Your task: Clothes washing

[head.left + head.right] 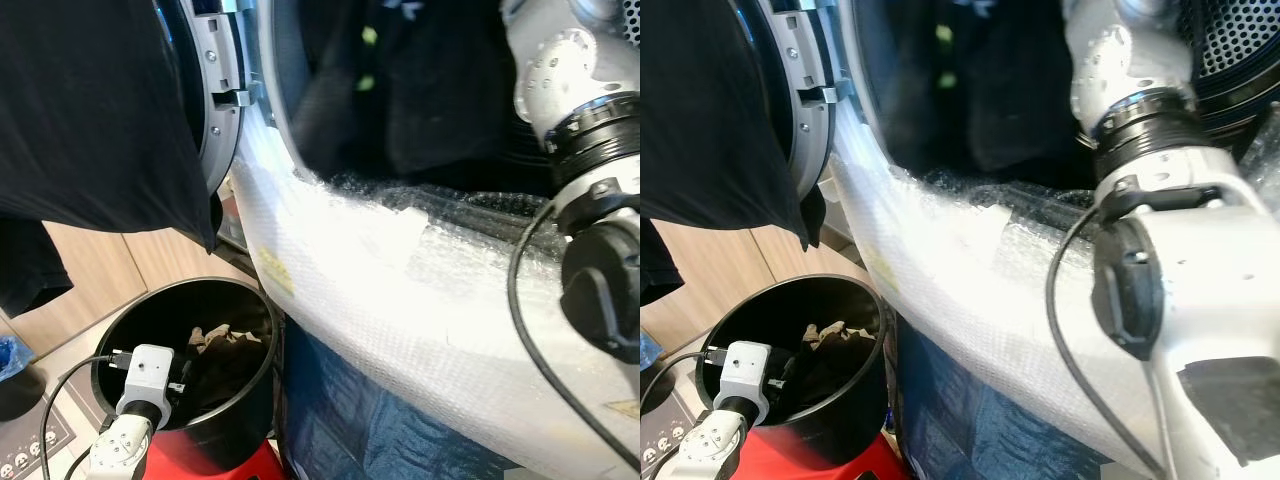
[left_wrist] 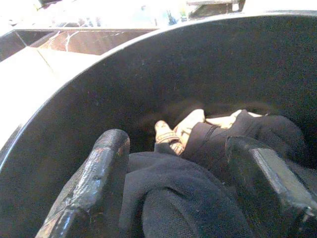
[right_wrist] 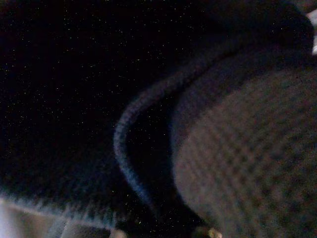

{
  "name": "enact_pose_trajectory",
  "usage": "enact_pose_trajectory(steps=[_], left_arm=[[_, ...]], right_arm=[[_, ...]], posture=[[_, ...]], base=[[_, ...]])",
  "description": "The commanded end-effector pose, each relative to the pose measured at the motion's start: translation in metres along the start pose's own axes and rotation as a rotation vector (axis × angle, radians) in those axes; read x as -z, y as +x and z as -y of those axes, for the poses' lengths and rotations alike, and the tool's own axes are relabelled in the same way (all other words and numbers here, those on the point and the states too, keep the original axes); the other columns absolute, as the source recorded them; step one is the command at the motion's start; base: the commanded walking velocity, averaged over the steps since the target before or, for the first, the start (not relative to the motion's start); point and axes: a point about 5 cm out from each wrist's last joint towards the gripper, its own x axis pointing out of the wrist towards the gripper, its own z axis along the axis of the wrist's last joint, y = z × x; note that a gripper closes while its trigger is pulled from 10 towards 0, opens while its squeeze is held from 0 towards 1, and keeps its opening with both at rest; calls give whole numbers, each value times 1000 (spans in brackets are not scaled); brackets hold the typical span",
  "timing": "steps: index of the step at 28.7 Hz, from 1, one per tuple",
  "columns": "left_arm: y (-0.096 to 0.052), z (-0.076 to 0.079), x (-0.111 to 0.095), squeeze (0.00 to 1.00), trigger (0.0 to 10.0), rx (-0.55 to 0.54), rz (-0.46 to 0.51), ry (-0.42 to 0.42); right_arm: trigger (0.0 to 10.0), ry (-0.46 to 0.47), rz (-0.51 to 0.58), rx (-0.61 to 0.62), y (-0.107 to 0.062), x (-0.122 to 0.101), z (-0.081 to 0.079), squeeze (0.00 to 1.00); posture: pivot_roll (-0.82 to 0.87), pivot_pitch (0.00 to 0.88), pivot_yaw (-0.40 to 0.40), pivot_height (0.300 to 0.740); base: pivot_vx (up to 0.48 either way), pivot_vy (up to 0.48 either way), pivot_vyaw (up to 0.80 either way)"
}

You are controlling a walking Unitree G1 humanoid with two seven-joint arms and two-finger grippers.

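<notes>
Where the round black plastic laundry bucket (image 1: 255, 330) stands on a red base beside the washing machine, I count one bucket, one machine and two silver arms. Inside the bucket lies a heap of dark clothes (image 2: 198, 198) with a single tan and cream patterned piece (image 2: 181, 130) showing among them. One more black garment (image 1: 90, 110) hangs down at the robot's left, in front of the grey hinged washer door (image 1: 215, 80).

A sheet of clear bubble wrap (image 1: 400, 300) is draped over the front of the washing machine below its open mouth, and more dark cloth hangs in front of the perforated steel drum (image 1: 1240, 50).

The left arm (image 1: 125, 430) reaches from below with its wrist at the bucket's near rim. The left gripper (image 2: 193, 198) is down inside the bucket, its two black fingers (image 2: 99, 178) spread wide on either side of a fold of the dark heap, not closed on it.

The right arm (image 1: 1160, 200) stretches forward and up, its forearm passing over the bubble wrap in front of the drum's mouth. Its wrist camera is pressed close against dark knitted fabric (image 3: 237, 148), and I cannot tell how the right gripper stands.
</notes>
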Motion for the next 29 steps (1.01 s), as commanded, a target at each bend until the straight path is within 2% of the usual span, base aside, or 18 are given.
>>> enact_pose_trajectory(steps=[1, 6, 9, 10, 11, 13, 14, 15, 16, 17, 18, 19, 20, 29], left_arm=[[-14, 19, 30, 0, 10000, 62, -142, -6], [-15, 19, 30, 0, 10000, 52, -143, -10], [-16, 18, 31, 0, 10000, 46, -144, -9], [-16, 17, 31, 0, 10000, 40, -142, -16], [-16, 16, 31, 0, 10000, 36, -141, -22], [-16, 16, 31, 0, 10000, 32, -140, -25], [-16, 17, 31, 0, 10000, 35, -142, -23], [-16, 17, 31, 0, 10000, 35, -142, -23], [-16, 19, 32, 0, 10000, 44, -143, -23], [-17, 20, 32, 0, 10000, 48, -144, -22], [-18, 21, 33, 0, 10000, 56, -146, -26], [-18, 21, 33, 0, 10000, 56, -146, -26], [-18, 22, 34, 0, 10000, 59, -147, -26], [-20, 23, 35, 0, 10000, 72, -152, -25]], right_arm=[[0, -63, -2, 49, 3, -7, -7, 0], [0, -75, -73, 95, 2, 7, -12, 0], [0, -106, -145, 129, -1, 26, -15, 0], [2784, -111, -171, 120, -3, 33, -18, 0], [10000, -109, -197, 103, -4, 40, -22, 0], [10000, -107, -252, 58, -8, 55, -32, 0], [10000, -116, -313, 12, -14, 73, -40, 0], [10000, -116, -313, 12, -14, 73, -40, 0], [10000, -144, -367, -30, -20, 90, -46, 0], [10000, -151, -384, -36, -23, 95, -46, 0], [10000, -145, -402, -59, -25, 101, -49, 506], [10000, -145, -402, -59, -25, 101, -49, 506], [10000, -140, -404, -71, -26, 102, -50, 1000], [10000, -175, -396, -153, -26, 101, -59, 1000]], posture=[[81, 0, -13, 740], [91, 0, -18, 740], [102, 0, -25, 740], [105, 0, -27, 740], [109, 0, -30, 740], [106, 0, -29, 740], [108, 0, -30, 740], [108, 0, -30, 740], [107, 0, -28, 740], [107, 0, -28, 740], [108, 0, -26, 740], [108, 0, -26, 740], [109, 0, -27, 740], [98, 0, -22, 740]], base=[[0, 0, 0], [0, 0, 0], [0, 0, 0], [0, 0, 0], [0, 0, 0], [0, 0, 0], [0, 0, 0], [0, 0, 0], [0, 0, 0], [0, 0, 0], [0, 0, 0], [0, 0, 0], [0, 0, 0], [0, 0, 0]])
